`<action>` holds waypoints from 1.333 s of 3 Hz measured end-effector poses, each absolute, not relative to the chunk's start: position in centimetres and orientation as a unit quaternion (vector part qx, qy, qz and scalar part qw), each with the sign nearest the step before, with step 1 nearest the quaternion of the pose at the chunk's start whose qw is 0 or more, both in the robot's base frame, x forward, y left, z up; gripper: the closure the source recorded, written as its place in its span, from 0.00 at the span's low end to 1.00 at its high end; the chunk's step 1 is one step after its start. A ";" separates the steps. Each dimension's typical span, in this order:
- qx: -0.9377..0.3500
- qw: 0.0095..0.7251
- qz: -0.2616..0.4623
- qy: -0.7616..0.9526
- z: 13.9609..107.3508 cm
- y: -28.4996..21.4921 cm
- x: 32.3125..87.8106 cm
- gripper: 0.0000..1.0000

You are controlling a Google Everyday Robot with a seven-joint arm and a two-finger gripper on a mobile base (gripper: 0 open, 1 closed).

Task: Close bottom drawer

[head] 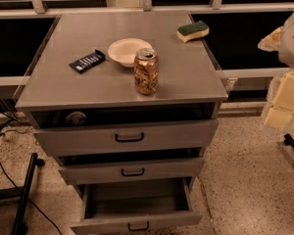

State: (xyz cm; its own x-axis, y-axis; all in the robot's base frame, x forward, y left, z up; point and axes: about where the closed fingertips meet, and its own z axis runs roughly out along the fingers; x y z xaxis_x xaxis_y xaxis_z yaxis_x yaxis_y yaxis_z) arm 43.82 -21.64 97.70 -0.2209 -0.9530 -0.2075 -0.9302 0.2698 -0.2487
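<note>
At cabinet's (78, 89) foot, bottom drawer (137, 203) gapes open; gripper (283, 105) far right, state unclear.

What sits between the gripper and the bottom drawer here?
Only bare speckled floor, in the camera view; the gripper hangs at the right edge, the bottom drawer open.

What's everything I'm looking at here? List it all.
cabinet: one, grey metal, centre
top drawer: one, grey, slightly open
middle drawer: one, grey, slightly open
bottom drawer: one, grey, lowest, pulled furthest out
bowl: one, white, cabinet top
can: one, gold, in front of bowl
packet: one, dark blue, left of bowl
sponge: one, yellow-green, top's back right corner
gripper: one, pale yellow, right edge, apart from the cabinet
</note>
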 end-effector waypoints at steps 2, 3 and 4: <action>-0.592 0.161 -0.030 0.789 96.0 -22.1 43.3 0.17; -0.573 0.164 -0.013 0.803 91.7 -22.4 41.7 0.42; -0.561 0.169 0.024 0.810 83.3 -21.7 38.8 0.73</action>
